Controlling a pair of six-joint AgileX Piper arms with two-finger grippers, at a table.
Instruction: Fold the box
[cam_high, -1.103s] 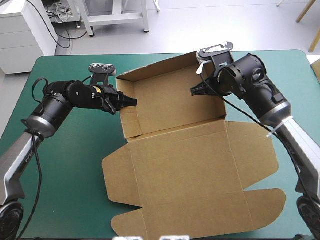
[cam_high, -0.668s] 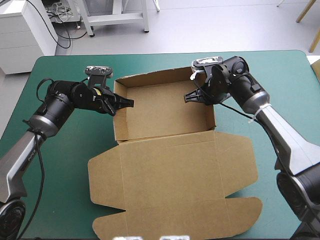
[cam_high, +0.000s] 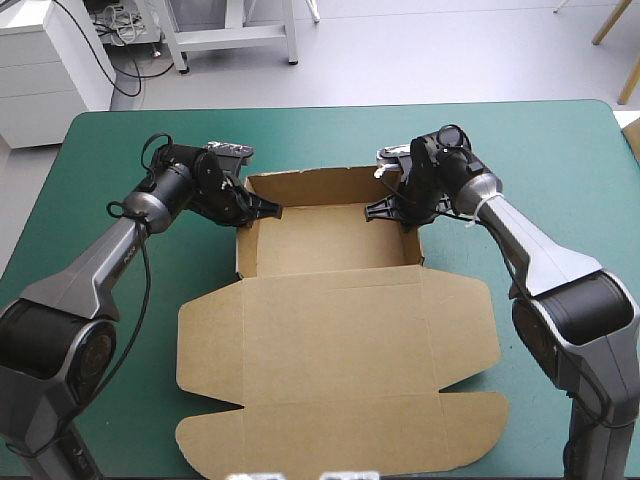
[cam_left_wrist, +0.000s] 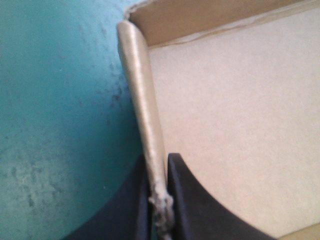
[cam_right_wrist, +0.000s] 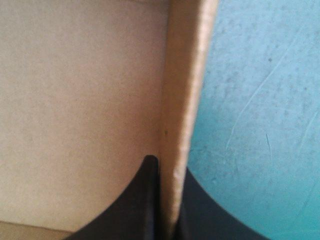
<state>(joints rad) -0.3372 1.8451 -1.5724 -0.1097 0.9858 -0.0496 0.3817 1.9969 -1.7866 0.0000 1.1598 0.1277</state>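
Left tool (cam_high: 268, 209) and right tool (cam_high: 380, 210) each pinch a raised wall of the box (cam_high: 330, 240). Wall-forming step; next likely needs a clean release

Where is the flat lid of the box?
In the high view, the lid lies flat on the table in the middle, joined to the near side of the tray that the left gripper and right gripper pinch.

Matt brown board on the box (cam_high: 330, 340), fibrous at the cut edges. Teal-green cover (cam_high: 560, 150) smooth, faintly scuffed and scratched. Black fingers (cam_left_wrist: 192, 200) of smooth, dull plastic.
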